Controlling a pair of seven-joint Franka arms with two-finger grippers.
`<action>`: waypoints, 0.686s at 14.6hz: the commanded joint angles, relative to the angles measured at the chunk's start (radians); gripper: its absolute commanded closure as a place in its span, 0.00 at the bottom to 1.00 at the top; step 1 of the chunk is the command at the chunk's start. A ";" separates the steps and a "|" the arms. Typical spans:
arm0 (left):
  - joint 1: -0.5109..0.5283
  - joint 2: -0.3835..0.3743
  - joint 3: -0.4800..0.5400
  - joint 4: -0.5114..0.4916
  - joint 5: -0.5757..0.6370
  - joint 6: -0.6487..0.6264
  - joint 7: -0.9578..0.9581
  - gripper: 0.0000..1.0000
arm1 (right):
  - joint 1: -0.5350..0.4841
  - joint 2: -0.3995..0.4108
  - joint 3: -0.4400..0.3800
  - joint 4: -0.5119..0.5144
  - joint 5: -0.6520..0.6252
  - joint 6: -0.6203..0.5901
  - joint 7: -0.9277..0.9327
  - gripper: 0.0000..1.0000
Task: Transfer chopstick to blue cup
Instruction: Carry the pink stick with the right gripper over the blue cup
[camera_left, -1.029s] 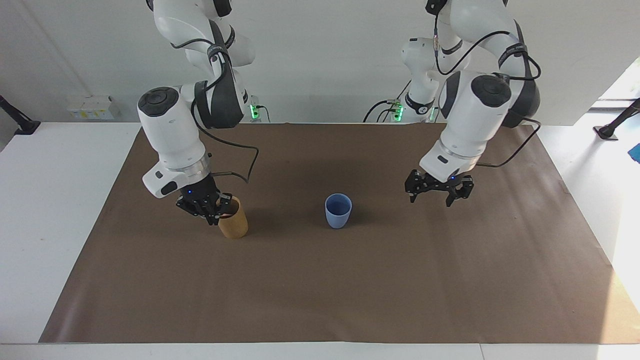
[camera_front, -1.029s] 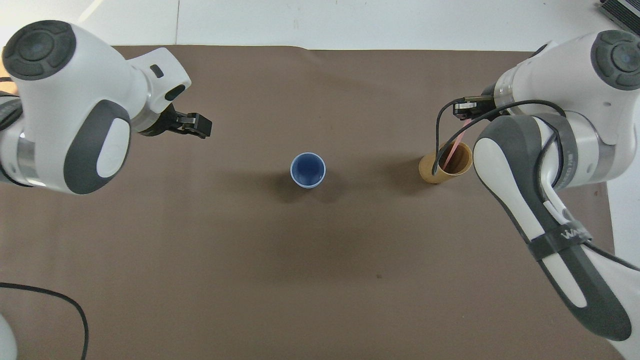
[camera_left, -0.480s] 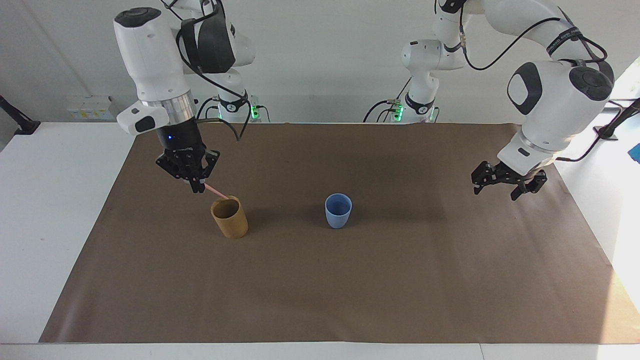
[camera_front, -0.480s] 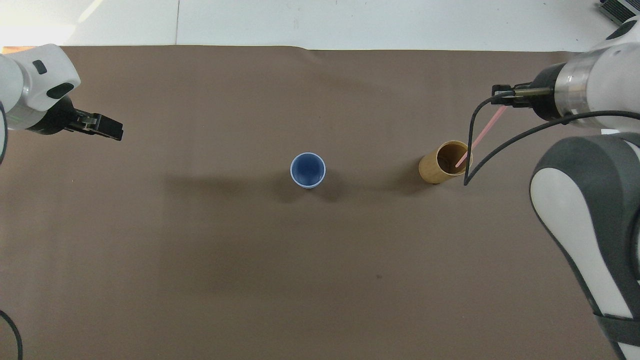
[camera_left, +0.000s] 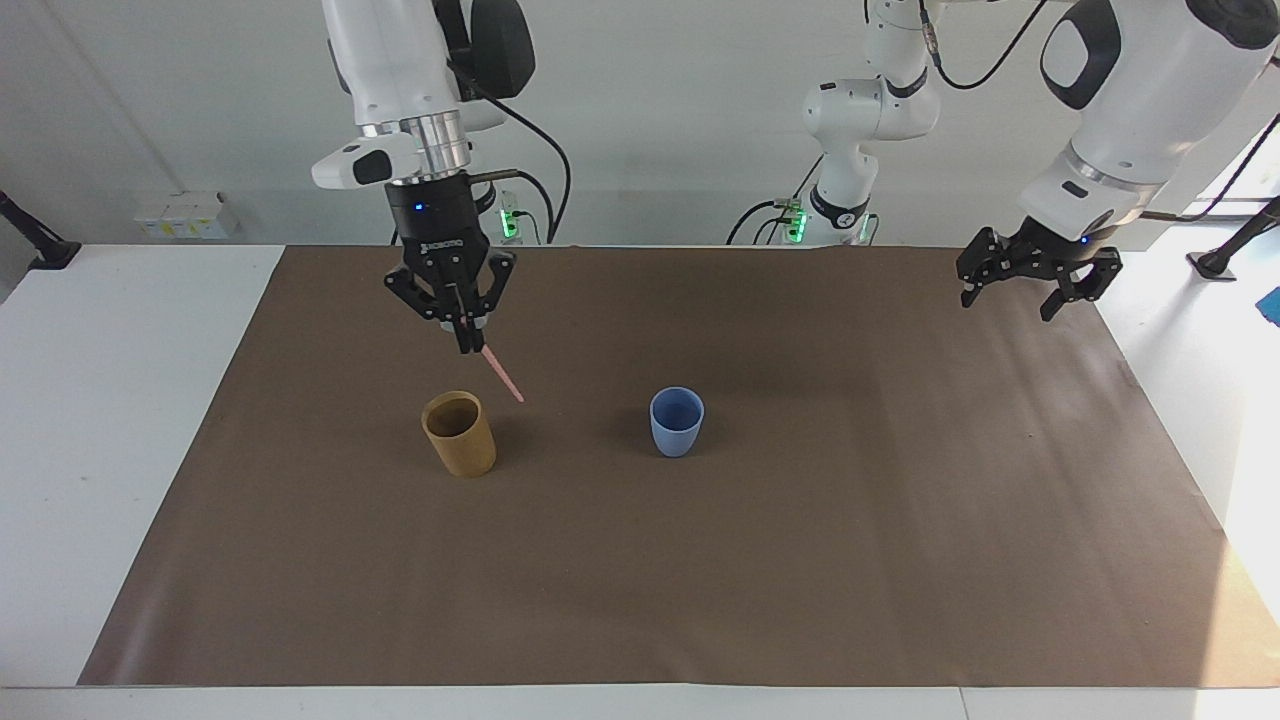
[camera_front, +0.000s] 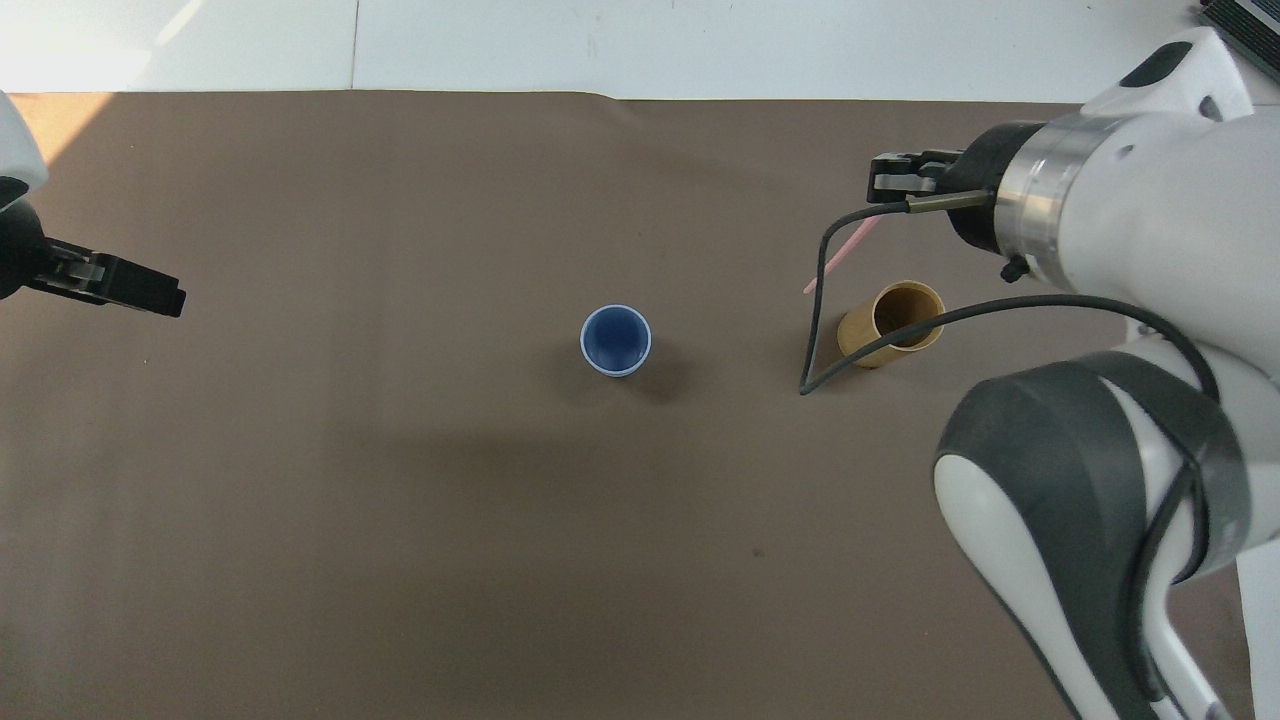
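Chopstick (camera_left: 503, 374) is held up by its top end, slanting, at upper left of the facing view, above the tan cup (camera_left: 459, 433).
It looks light, thin, stiff; right gripper (camera_left: 466, 343) is clamped on it, left gripper (camera_left: 1008, 297) is spread apart, blue cup (camera_left: 677, 421) is waiting mid-frame.

Right gripper (camera_left: 467, 338) pinches the chopstick (camera_left: 504, 374) – hanging tilted above the mat (camera_left: 700, 560), between tan cup (camera_left: 459, 433) and blue cup (camera_left: 677, 421).

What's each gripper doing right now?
Right gripper: shut on the chopstick, raised near the tan cup.
Left gripper: open, empty, moving over the mat's edge.
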 joint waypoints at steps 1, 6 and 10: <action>0.002 -0.060 0.011 -0.070 -0.004 -0.018 0.001 0.00 | 0.089 0.003 -0.001 -0.029 -0.042 0.091 0.126 1.00; 0.002 -0.103 0.012 -0.145 -0.030 0.030 -0.060 0.00 | 0.198 0.022 -0.001 -0.070 -0.229 0.139 0.358 1.00; 0.002 -0.102 0.014 -0.135 -0.054 -0.020 -0.062 0.00 | 0.260 0.091 -0.001 -0.081 -0.382 0.186 0.513 1.00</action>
